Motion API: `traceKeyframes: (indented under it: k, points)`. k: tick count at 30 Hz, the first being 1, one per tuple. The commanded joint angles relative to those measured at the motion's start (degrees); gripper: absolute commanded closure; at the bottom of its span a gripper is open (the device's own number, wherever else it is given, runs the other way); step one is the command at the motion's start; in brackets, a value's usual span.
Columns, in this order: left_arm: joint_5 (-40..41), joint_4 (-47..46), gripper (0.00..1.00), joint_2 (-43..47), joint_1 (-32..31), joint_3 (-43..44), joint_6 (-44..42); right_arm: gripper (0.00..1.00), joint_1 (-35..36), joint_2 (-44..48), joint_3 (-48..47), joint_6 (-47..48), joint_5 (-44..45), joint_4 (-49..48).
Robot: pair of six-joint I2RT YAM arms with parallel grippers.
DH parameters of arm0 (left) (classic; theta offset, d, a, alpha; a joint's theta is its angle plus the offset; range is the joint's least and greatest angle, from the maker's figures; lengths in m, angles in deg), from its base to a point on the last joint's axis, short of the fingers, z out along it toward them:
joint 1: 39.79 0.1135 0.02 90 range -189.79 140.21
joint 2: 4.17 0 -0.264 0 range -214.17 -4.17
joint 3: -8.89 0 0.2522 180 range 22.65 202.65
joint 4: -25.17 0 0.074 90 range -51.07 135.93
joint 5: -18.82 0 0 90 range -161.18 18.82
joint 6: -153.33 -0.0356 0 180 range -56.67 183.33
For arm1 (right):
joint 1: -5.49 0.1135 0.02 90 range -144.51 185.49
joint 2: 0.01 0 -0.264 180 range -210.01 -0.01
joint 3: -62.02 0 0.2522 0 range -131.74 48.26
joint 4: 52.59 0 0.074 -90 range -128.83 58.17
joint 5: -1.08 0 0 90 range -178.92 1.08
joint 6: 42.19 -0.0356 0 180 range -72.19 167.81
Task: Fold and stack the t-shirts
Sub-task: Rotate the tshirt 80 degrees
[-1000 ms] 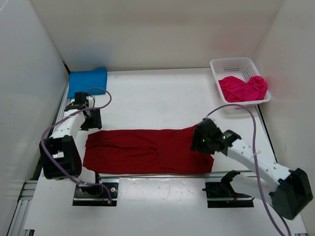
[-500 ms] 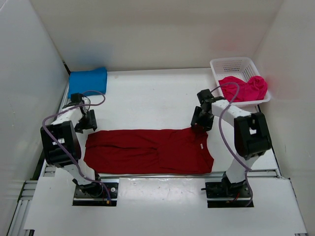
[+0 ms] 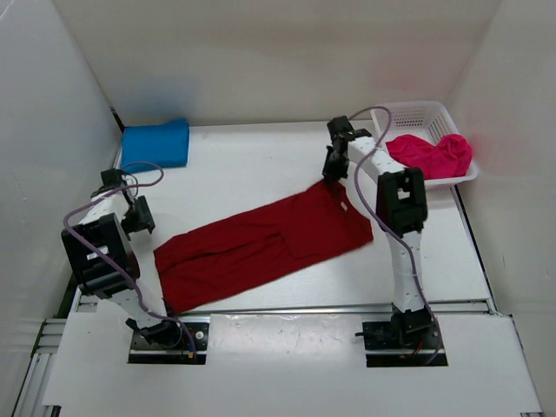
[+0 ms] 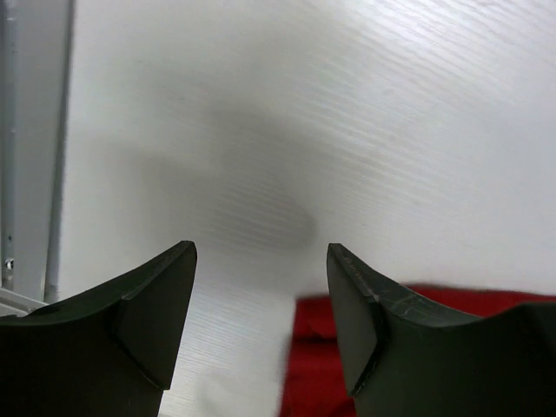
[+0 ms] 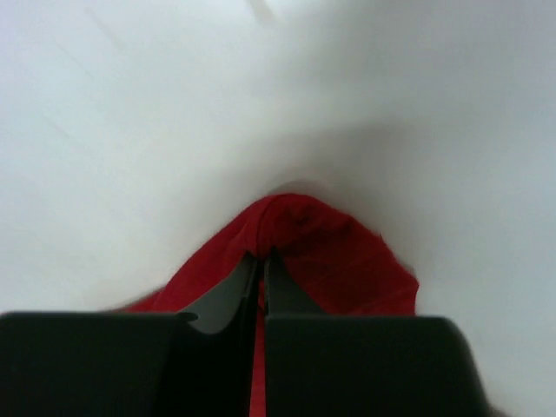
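On the top camera you see the dark red t-shirt (image 3: 261, 243) lying flat on the table (image 3: 252, 161) in a slanted band. Its low end is near the left arm's base and its high end points toward the basket (image 3: 408, 111). Your right gripper (image 3: 332, 174) sits at the shirt's far right corner. From up here its fingers are too small, and too covered by the wrist, for you to tell how the jaws stand. Your left gripper (image 3: 141, 222) is off the cloth, near the shirt's left end and close to the table's left edge, and its jaws are just as unreadable. The blue t-shirt (image 3: 155, 143) lies folded in the far left corner, well apart from the red one. The pink t-shirt (image 3: 430, 155) is heaped in the basket and hides most of the basket floor.

Your left wrist camera shows the fingers (image 4: 139, 313) spread wide with mostly bare table between them. A patch of red cloth sits low in the frame, partly hidden behind one finger and cut off by the bottom edge. A metal rail (image 4: 30, 156) runs down the left border.

Your right wrist camera is blurred, but you can see the jaws pressed together, pinching a raised fold of the red shirt. The cloth peaks just past the fingertips (image 5: 230, 291). The gripper body hides the rest of the shirt.
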Motion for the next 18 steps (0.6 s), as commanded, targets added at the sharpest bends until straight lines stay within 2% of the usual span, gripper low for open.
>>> traceKeyframes:
  k: [1,2,3,5,6,9,12,13,15,18]
  points:
    - [-0.2,-0.8,0.27,2.3,1.3,1.1,0.0,1.00,0.9,-8.8,-21.8,2.5,1.5,0.8]
    - [-2.0,-0.8,0.27,2.3,1.3,1.0,0.0,1.00,0.9,-11.1,-26.4,0.6,1.5,-1.3]
    - [-3.2,0.7,0.27,2.8,0.3,0.4,0.0,0.96,0.9,-14.7,-32.1,0.0,0.9,-3.7]
    - [-5.0,2.2,0.27,2.8,-1.5,-0.3,0.0,0.74,0.9,-15.6,-32.9,-1.2,-2.6,-16.2]
    - [-6.9,2.8,0.27,2.8,-2.4,-0.4,0.0,0.55,0.9,-16.2,-32.3,-1.8,-6.9,-20.5]
    - [-11.3,4.9,0.27,2.8,-5.7,-0.9,0.0,0.31,2.1,-16.8,-36.5,0.0,-5.7,-24.6]
    - [-14.8,6.3,0.27,2.8,-7.7,-0.2,0.0,0.24,2.1,-9.1,-28.9,2.7,-0.7,-24.6]
    - [-14.8,6.3,0.27,2.8,-8.5,-0.2,0.0,0.24,2.1,-3.7,-21.7,3.2,2.0,-23.6]
    - [-14.8,7.3,0.27,2.2,-9.3,-0.2,0.0,0.24,2.1,1.1,-15.0,2.4,9.8,-19.8]
    - [-11.1,6.8,0.27,1.6,-11.5,-1.8,0.0,0.28,0.8,8.6,-2.9,-1.6,13.8,-14.5]
